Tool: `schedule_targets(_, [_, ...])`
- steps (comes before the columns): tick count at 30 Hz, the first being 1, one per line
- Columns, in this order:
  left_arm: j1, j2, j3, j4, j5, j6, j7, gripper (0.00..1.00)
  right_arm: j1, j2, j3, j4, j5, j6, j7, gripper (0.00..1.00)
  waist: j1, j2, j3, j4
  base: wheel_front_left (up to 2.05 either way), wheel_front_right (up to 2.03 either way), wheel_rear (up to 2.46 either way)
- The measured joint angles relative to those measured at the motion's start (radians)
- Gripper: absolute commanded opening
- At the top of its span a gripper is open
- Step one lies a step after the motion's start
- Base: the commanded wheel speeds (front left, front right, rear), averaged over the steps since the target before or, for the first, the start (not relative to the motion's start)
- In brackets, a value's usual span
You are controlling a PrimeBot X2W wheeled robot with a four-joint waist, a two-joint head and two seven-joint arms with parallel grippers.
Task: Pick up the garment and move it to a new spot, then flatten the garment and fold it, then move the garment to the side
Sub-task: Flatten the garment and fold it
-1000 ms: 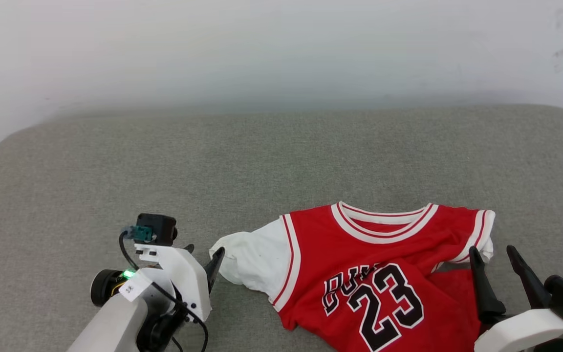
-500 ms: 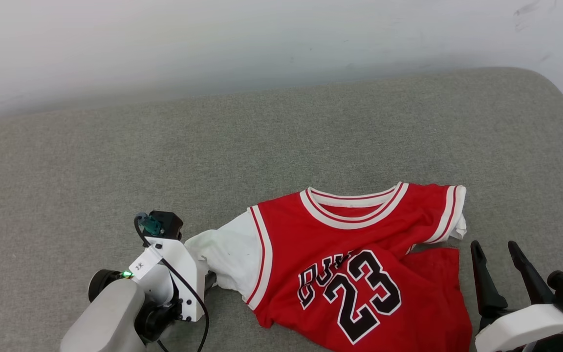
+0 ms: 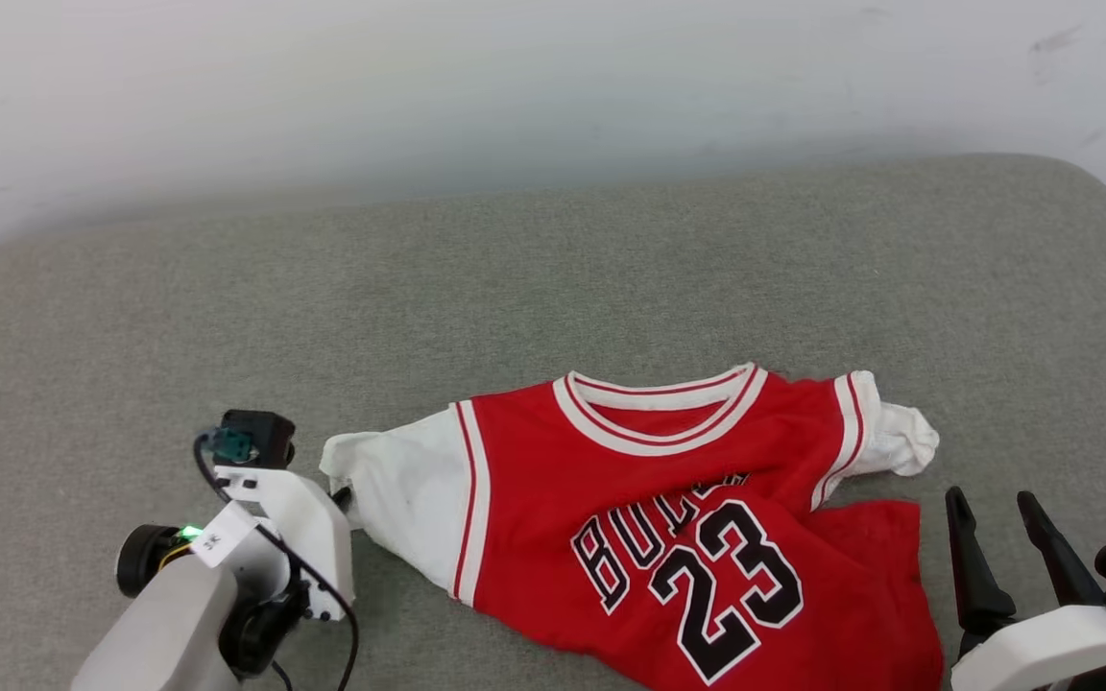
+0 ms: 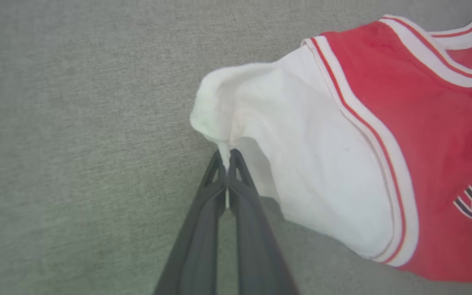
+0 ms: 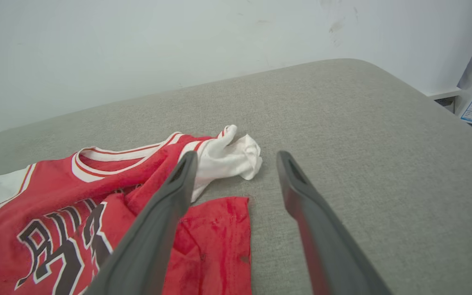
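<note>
At 8 o'clock the left gripper (image 4: pixel 224 153) has just pinched shut on the white sleeve (image 4: pixel 301 155) of the garment (image 3: pixel 668 499), rumpled at 5 o'clock on the grey pad (image 3: pixel 515 288) — lifting can start; right gripper (image 3: pixel 990 499) stays spread.

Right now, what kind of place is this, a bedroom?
Hard to say for sure: an indoor room, maybe a bedroom or a test room. A grey padded surface like a mattress stands against a plain white wall, with a red jersey lying on it.
</note>
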Motion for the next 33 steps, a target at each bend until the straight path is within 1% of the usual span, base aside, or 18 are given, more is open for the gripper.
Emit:
schedule_targets(5, [0.064,0.052,0.046,-0.059,-0.019,0.041,-0.029,0.00,0.009,0.000,-0.012,0.008,0.001,0.000,0.001,1.00,0.0000,0.0000,-0.011,0.037,0.00,0.00,0.00])
schedule_targets(8, [0.122,0.072,0.070,-0.100,-0.039,0.066,-0.033,0.00,0.009,0.000,-0.017,0.012,0.007,0.000,0.004,1.00,0.0000,0.0000,-0.014,0.059,0.00,0.00,0.00])
schedule_targets(10, [0.167,0.076,0.088,-0.128,-0.058,0.082,-0.038,0.00,0.009,0.000,-0.019,0.016,0.007,0.000,0.005,1.00,0.0000,0.0000,-0.014,0.071,0.00,0.00,0.00])
schedule_targets(15, [0.258,0.074,0.096,-0.180,-0.085,0.098,-0.055,0.00,0.007,0.000,-0.022,0.027,0.007,0.000,0.012,1.00,0.0000,0.0000,-0.017,0.091,0.00,0.00,0.00])
schedule_targets(16, [0.268,0.070,0.097,-0.190,-0.089,0.098,-0.064,0.11,0.006,0.000,-0.023,0.029,0.007,0.000,0.012,1.00,0.0000,0.0000,-0.017,0.094,0.00,0.00,0.00])
schedule_targets(18, [0.276,0.062,0.092,-0.208,-0.090,0.099,-0.066,1.00,0.000,0.000,-0.025,0.034,0.007,0.000,0.014,1.00,0.0000,0.0000,-0.019,0.098,0.00,0.00,0.00])
schedule_targets(20, [0.281,0.054,0.095,-0.230,-0.085,0.109,-0.097,1.00,-0.004,0.000,-0.027,0.037,0.006,0.000,0.018,1.00,-0.0001,0.0000,-0.023,0.101,0.00,0.00,0.00])
schedule_targets(25, [0.288,0.056,0.106,-0.286,-0.044,0.136,-0.182,1.00,-0.018,0.000,-0.039,0.042,-0.012,0.000,0.032,1.00,0.0000,0.0000,-0.033,0.107,0.00,0.00,0.00])
schedule_targets(31, [0.292,0.058,0.123,-0.363,0.029,0.176,-0.332,1.00,-0.046,0.000,-0.055,0.043,-0.031,0.000,0.066,1.00,-0.0001,0.0000,-0.041,0.116,0.00,0.00,0.00])
schedule_targets(33, [0.293,0.057,0.127,-0.387,0.050,0.184,-0.382,1.00,-0.064,0.000,-0.054,0.053,-0.040,0.000,0.098,1.00,-0.0001,0.0000,-0.040,0.120,0.00,0.00,0.00])
